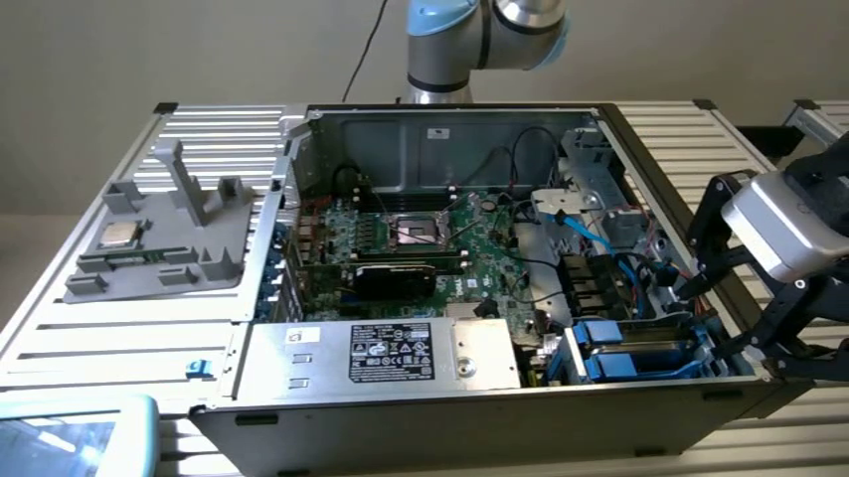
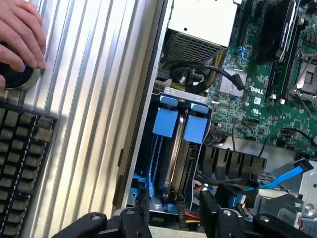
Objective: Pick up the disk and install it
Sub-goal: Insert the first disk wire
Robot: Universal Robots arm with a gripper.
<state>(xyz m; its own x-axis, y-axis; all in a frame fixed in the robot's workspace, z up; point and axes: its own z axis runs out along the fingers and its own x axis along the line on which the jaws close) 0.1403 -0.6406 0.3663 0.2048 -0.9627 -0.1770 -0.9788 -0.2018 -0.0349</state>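
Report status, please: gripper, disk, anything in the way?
Gripper open, empty, near drive bay. Disk in blue frame, seated there. Black cables beside bay.

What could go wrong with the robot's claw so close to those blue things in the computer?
1. The disk stands side by side with a second blue-framed disk in the bay, so the open gripper might catch both, or the wrong one.
2. A loose blue cable lies beside the bay and could snag.
3. The case wall runs right along the disks, so a finger might bump it.
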